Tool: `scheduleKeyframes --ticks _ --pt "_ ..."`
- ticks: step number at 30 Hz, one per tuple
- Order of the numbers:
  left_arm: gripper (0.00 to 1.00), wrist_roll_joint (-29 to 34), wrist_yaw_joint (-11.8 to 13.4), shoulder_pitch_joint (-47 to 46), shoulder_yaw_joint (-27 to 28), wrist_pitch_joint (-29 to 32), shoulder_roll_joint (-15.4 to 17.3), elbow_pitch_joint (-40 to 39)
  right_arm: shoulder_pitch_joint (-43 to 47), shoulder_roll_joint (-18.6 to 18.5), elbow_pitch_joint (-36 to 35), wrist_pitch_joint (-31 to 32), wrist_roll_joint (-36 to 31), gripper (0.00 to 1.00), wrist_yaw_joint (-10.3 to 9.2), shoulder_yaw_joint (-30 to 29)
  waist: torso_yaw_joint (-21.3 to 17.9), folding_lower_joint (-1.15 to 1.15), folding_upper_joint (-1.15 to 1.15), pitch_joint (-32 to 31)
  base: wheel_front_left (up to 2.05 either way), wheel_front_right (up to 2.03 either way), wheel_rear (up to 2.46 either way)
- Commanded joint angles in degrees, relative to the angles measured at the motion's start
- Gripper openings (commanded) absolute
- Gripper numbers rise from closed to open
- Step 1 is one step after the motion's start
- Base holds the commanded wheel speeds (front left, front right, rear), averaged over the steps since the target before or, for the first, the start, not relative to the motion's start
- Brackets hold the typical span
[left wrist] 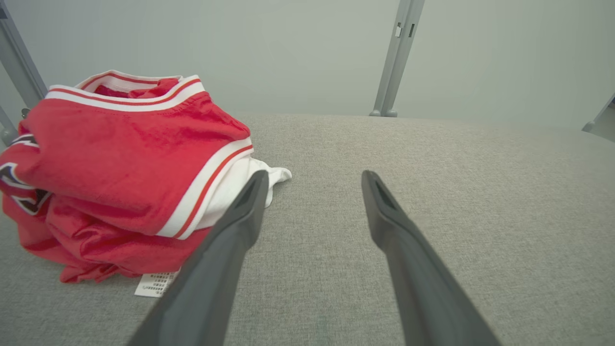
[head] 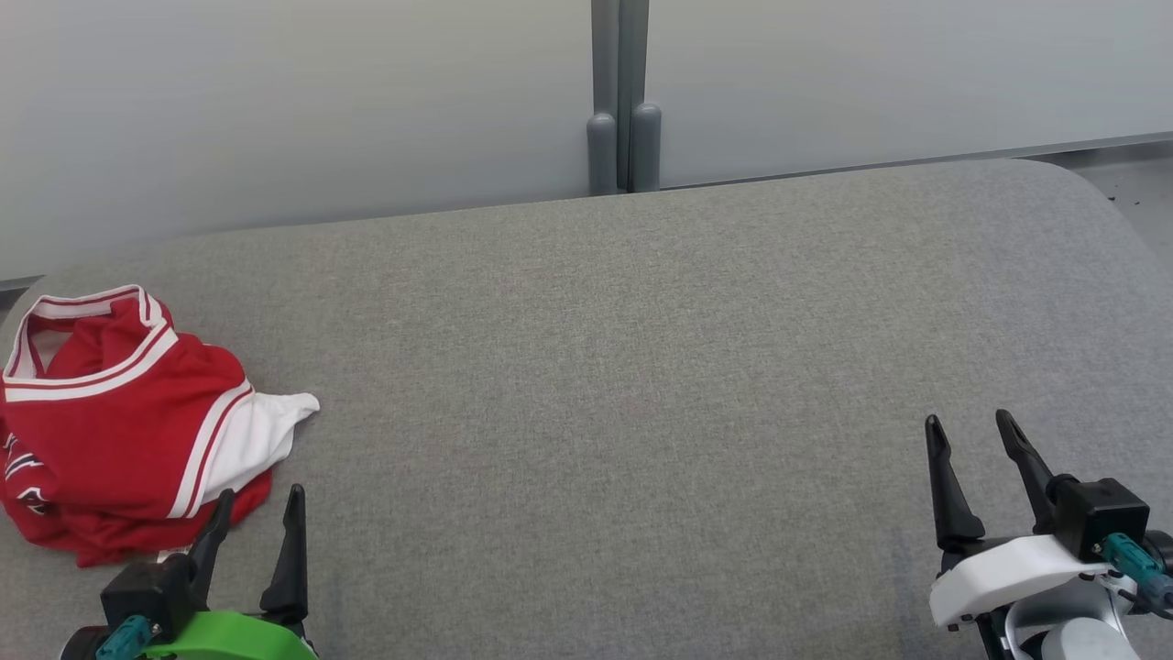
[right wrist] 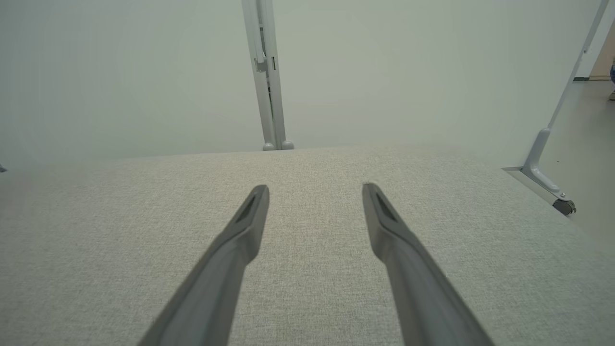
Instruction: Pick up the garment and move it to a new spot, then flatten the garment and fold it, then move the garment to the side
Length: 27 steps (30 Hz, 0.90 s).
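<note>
The garment (head: 119,422) is a red jersey with white-and-red striped trim, lying crumpled in a heap at the left end of the grey fabric surface (head: 623,367). Its white lining sticks out at the right side and a small label (left wrist: 156,284) at the near side. My left gripper (head: 260,497) stands open just in front of the heap's near right corner, nothing between its fingers. In the left wrist view the garment (left wrist: 120,163) lies left of the open left gripper (left wrist: 312,178). My right gripper (head: 970,423) is open far to the right over bare fabric, also seen as the right gripper (right wrist: 314,190).
A pale partition wall (head: 275,110) runs behind the surface, with a grey post (head: 623,101) at its middle. The surface's rounded right edge (head: 1118,220) meets the floor, where a metal leg with a caster (right wrist: 552,192) stands.
</note>
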Motion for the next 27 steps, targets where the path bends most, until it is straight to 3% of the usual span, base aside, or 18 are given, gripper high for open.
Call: scheduleKeyframes --ticks 1,20,27 --pt "1.00 1.19 -0.14 0.14 -0.03 -0.46 0.60 0.00 0.55 -0.22 -0.55 -0.57 -1.42 1.00 0.02 -0.25 0.00 0.00 0.12 -0.02 0.00 0.00 0.00" --pt "1.00 7.98 -0.17 1.51 -0.36 -2.58 1.10 1.68 2.32 0.06 -0.73 -2.75 -9.51 1.00 0.02 -1.22 -0.21 0.00 0.14 -0.89 0.00 0.00 0.00" --pt "1.00 7.53 -0.18 1.47 -0.40 -2.53 1.12 1.70 2.28 0.30 -0.46 -2.72 -9.40 1.00 0.02 -1.52 -0.10 0.00 0.14 -0.92 0.00 0.00 0.00"
